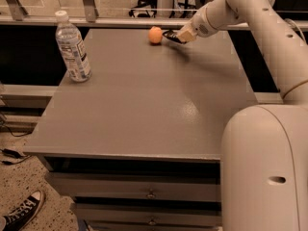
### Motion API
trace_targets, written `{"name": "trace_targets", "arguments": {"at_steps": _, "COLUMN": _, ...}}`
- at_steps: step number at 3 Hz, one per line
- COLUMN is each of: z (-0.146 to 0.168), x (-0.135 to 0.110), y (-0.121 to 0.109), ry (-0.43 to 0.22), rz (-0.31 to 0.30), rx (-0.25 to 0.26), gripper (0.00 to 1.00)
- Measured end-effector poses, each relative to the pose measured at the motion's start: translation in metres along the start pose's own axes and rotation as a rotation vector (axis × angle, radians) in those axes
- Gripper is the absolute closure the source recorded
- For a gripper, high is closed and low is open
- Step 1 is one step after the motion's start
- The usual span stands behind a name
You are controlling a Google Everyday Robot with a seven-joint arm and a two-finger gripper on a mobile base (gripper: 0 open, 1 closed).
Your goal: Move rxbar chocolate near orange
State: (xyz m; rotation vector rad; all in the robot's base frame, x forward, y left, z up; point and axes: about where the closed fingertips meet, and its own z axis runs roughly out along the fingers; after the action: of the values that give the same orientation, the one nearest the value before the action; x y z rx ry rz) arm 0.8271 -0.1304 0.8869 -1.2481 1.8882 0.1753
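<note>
The orange (155, 34) sits near the far edge of the grey table (144, 109). The rxbar chocolate (170, 35), a small dark flat bar, is just right of the orange, almost touching it, low over the tabletop. My gripper (182, 35) reaches in from the right on the white arm and is opening at the bar's right end. Whether the bar rests on the table or hangs just above it cannot be told.
A clear plastic water bottle (73, 47) stands upright near the table's left edge. A metal rail (120, 20) runs behind the table's far edge. My white base (264, 167) fills the lower right. A sneaker (21, 215) is on the floor at lower left.
</note>
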Motion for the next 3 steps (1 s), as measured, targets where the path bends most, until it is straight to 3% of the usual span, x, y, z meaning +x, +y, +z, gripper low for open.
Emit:
{"name": "trace_targets", "arguments": {"at_steps": 2, "z": 0.0006, "x": 0.0064, "y": -0.0009, "ry": 0.005, "rz": 0.014, "rx": -0.002, "gripper": 0.16}}
{"name": "trace_targets", "arguments": {"at_steps": 3, "z": -0.0041, "x": 0.0090, "y": -0.0001, "ry": -0.007, "rz": 0.026, "rx": -0.005, "gripper": 0.00}}
